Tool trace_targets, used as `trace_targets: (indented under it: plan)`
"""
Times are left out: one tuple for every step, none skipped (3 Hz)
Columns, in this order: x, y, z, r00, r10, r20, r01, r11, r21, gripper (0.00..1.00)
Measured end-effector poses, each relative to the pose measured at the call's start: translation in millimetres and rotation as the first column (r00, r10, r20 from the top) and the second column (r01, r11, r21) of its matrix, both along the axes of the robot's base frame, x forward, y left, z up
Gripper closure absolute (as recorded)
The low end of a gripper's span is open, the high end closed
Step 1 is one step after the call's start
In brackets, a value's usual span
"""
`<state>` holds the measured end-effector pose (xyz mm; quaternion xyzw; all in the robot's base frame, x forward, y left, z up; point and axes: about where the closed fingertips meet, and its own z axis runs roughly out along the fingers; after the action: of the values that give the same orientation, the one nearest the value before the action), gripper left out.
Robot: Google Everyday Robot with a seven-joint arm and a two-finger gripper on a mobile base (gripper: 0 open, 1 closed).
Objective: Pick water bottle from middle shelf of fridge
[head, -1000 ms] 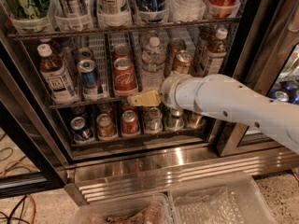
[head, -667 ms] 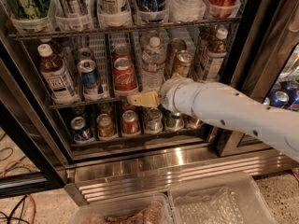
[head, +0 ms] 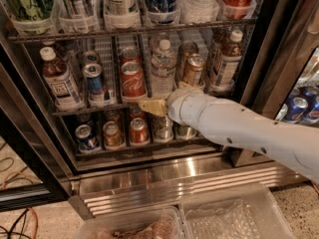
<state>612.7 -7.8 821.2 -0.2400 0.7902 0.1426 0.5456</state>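
Note:
The water bottle (head: 163,68), clear and ribbed with a white cap, stands upright in the middle of the middle shelf (head: 84,109) of the fridge (head: 35,138). It is between a red cola can (head: 132,78) and gold cans (head: 192,67). My gripper (head: 152,106), tan at the end of the white arm (head: 239,128), is at the front edge of that shelf. It is right in front of the water bottle's base and holds nothing that I can see.
Brown-liquid bottles stand at the shelf's left (head: 60,81) and right (head: 227,63). A blue can (head: 95,82) is left of the red can. Short cans (head: 112,133) fill the rack below. The steel base grille (head: 174,183) and clear bins (head: 234,218) lie beneath. Blue cans (head: 299,107) show behind the right door.
The wrist and forearm have shifted a little left and lower. The gripper tip stays at the middle shelf's front edge. No bottle has moved.

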Motion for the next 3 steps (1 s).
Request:
trace_targets:
  plan:
    - [-0.2, 4.8, -0.2, 0.9999, -0.005, 0.014, 0.005, 1.000, -0.007, 0.22]
    - [2.0, 7.5, 3.8, 0.9992, -0.006, 0.039, 0.007, 1.000, -0.025, 0.22]
    - [7.6, 0.0, 8.8, 0.9975, -0.034, 0.061, 0.036, 0.999, -0.029, 0.24]
